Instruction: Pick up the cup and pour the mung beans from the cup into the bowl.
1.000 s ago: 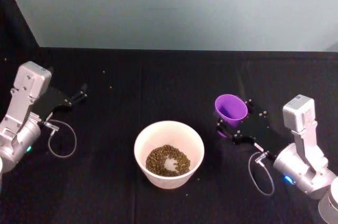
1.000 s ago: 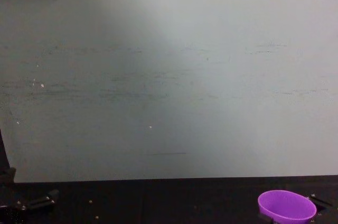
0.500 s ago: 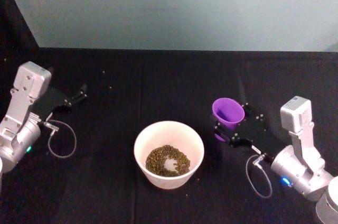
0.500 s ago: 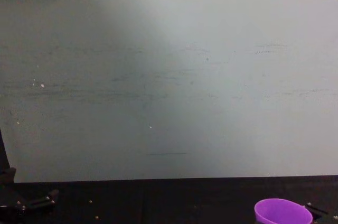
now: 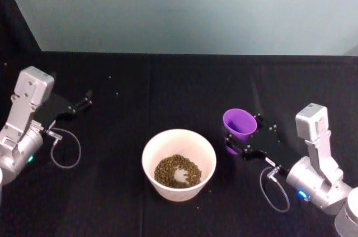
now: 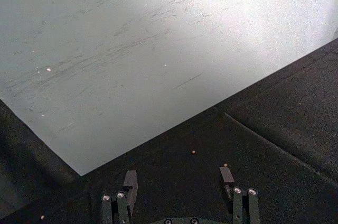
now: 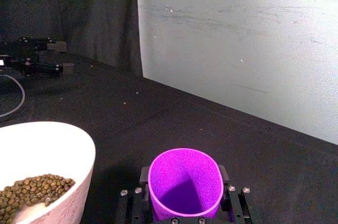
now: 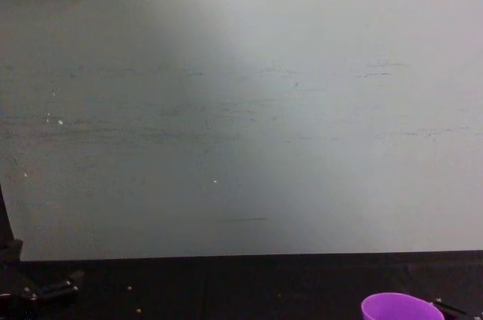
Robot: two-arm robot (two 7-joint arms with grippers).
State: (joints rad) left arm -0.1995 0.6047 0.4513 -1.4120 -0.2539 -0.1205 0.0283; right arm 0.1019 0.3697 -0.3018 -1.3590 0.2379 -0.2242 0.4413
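- Since the earlier head view, the right gripper (image 5: 238, 139) is carrying the cup (image 5: 240, 124) lower and nearer the bowl's side of the table, and the rim is sinking toward the bottom edge of the chest view.
- Its two fingers are pinching the purple cup (image 7: 184, 183) from either side, near the base, so the mouth is staying upright and free.
- Looking into the cup in the right wrist view, no beans are showing inside; the mung beans (image 5: 177, 170) are already lying in the bowl (image 5: 179, 164), which suggests the pour is done and the cup is being lowered beside it.
- The left gripper (image 6: 179, 180) is idling with fingers spread at the table's left, well apart from the bowl, probably parked to keep the working area free.
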